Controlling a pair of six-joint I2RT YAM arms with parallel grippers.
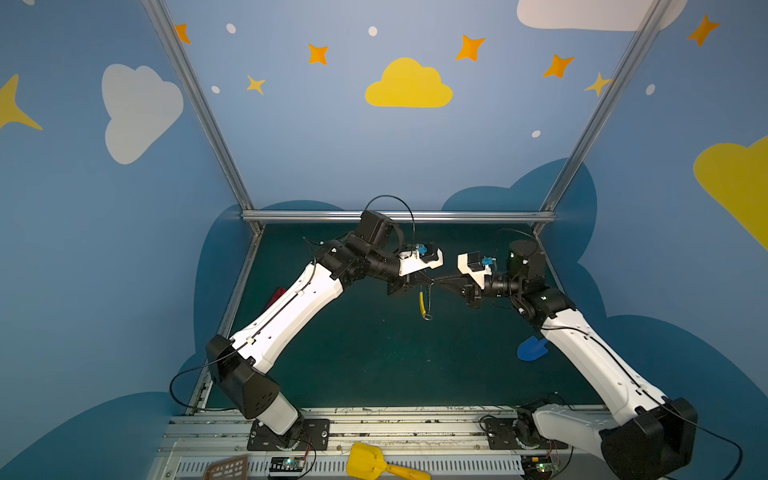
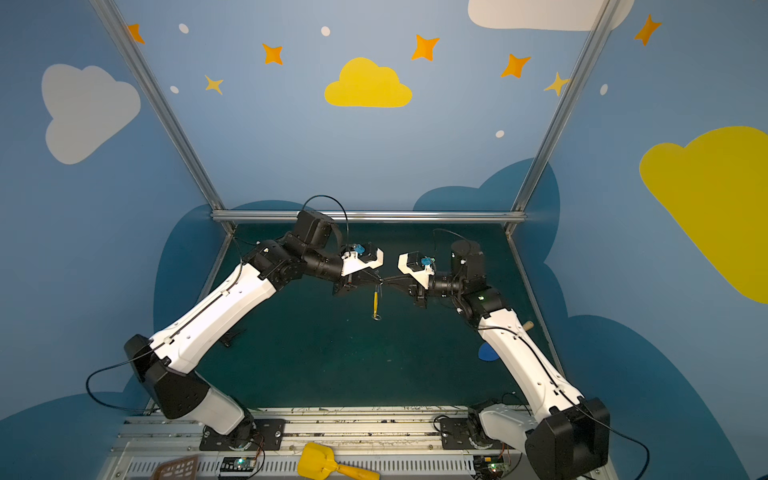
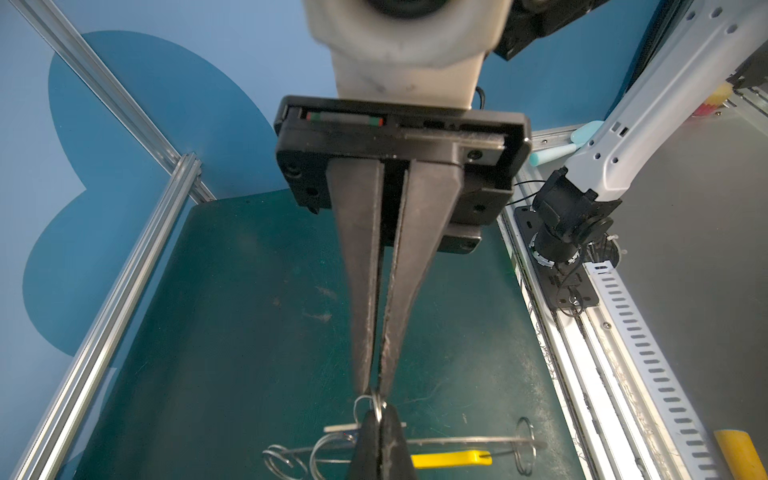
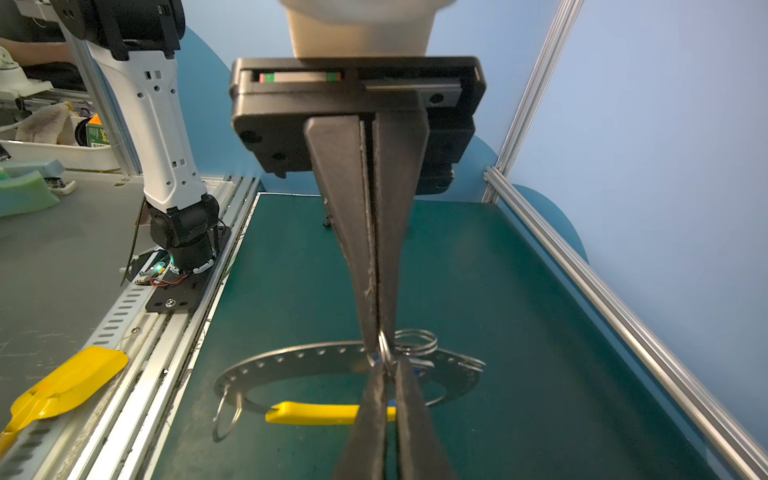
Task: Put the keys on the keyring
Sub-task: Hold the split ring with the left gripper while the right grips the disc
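My left gripper point(image 1: 429, 282) point(image 3: 372, 390) and right gripper point(image 1: 436, 281) point(image 4: 379, 345) meet tip to tip in mid-air above the green mat point(image 1: 365, 357). Both are shut on one small metal ring point(image 3: 376, 404) point(image 4: 385, 354) at the rim of the keyring point(image 4: 291, 360). The keyring is a thin grey hoop with small holes and a yellow strip point(image 4: 311, 413) point(image 1: 422, 301). It hangs below the fingertips, with a tiny loop point(image 4: 226, 409) at its low end. Of the keys, only slivers of blue point(image 4: 374, 357) show behind the fingertips.
A blue toy shovel point(image 1: 532, 348) lies on the mat beside the right arm. A yellow shovel point(image 1: 374, 463) and a brown mesh piece point(image 1: 226, 467) lie on the front rails. A red thing point(image 1: 276, 296) sits behind the left arm. Aluminium frame bars point(image 1: 399, 216) edge the mat.
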